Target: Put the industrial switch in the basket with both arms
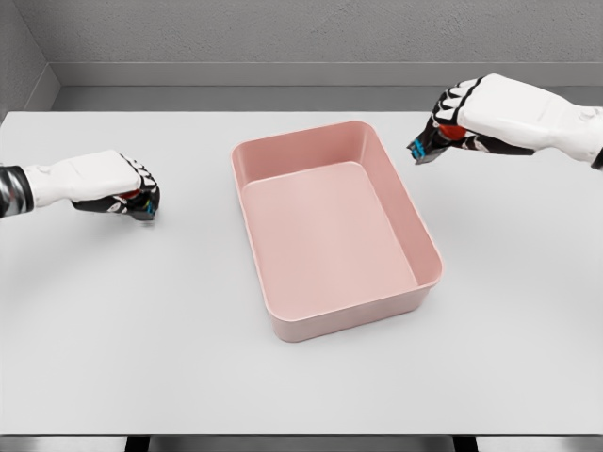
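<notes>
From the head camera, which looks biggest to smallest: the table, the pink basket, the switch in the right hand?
1. Table
2. Pink basket
3. Switch, mostly hidden in the right hand

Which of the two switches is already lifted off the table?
The switch in the right hand, held in the air beside the pink basket's far right corner. The other, in the left hand, sits low at the table.
</notes>
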